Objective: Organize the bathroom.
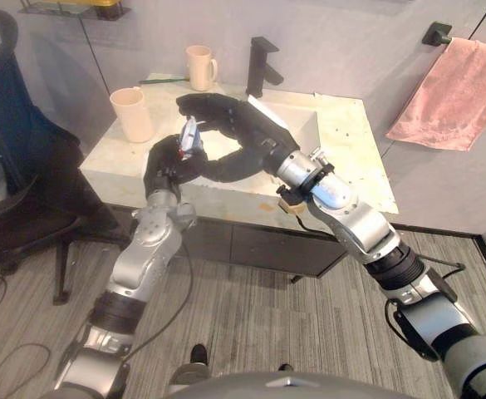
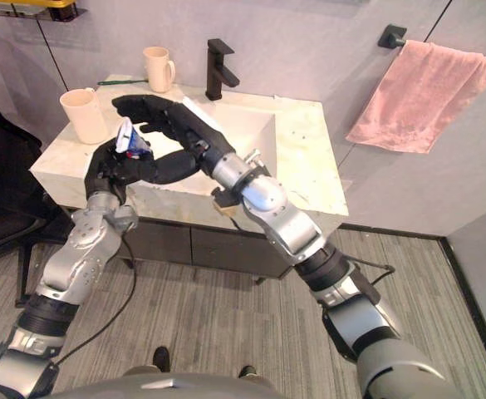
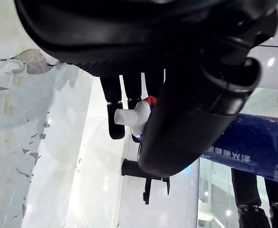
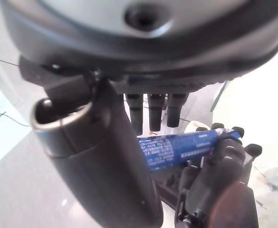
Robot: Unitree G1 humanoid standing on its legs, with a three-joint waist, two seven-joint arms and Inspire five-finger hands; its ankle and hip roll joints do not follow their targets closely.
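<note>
Marble vanity (image 1: 355,158), left hand (image 1: 169,160) gripping toothpaste tube (image 1: 190,137)

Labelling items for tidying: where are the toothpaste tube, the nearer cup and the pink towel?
toothpaste tube (image 4: 177,147), right wrist view, blue body.
nearer cup (image 1: 132,114), left eye view, side wall.
pink towel (image 1: 463,91), left eye view, middle of cloth.

Hidden and cropped parts over the sink

Blue toothpaste tube (image 4: 177,148) partly buried in the curled left hand (image 2: 118,166), far end covered by the right hand (image 2: 164,116); print too small to read. Basin (image 1: 297,125) largely masked by the right hand. Pink towel (image 1: 459,96) cropped at the right edge. Shelf (image 1: 68,8) at far left cut by the top edge, contents unreadable. Dark chair (image 1: 18,158) cropped at left.
</note>
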